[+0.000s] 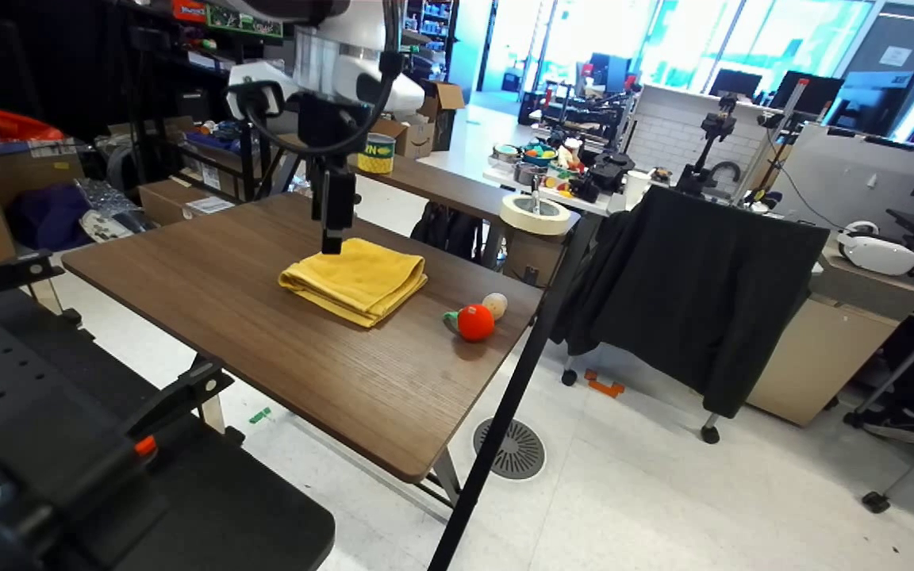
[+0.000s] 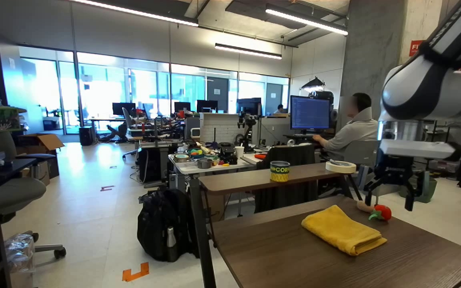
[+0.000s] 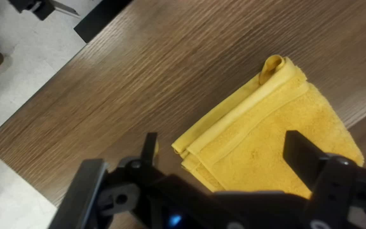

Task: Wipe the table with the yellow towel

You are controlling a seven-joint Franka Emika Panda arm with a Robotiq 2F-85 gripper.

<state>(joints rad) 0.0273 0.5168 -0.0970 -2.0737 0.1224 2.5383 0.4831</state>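
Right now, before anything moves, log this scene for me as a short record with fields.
Work surface: table, dark wood-grain top
Cloth: yellow towel, folded, lying on the table
Jaws: open, above the table, gripping nothing
Also on the table: red ball-like object, next to a small pale object
Alongside: raised shelf bearing a corn can and a cream roll
Wiping: not under way, towel not in the grip

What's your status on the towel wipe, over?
Gripper open, empty. Yellow towel folded on the table, not yet gripped. Red round object and pale object near the table's edge, possibly in wiping path.
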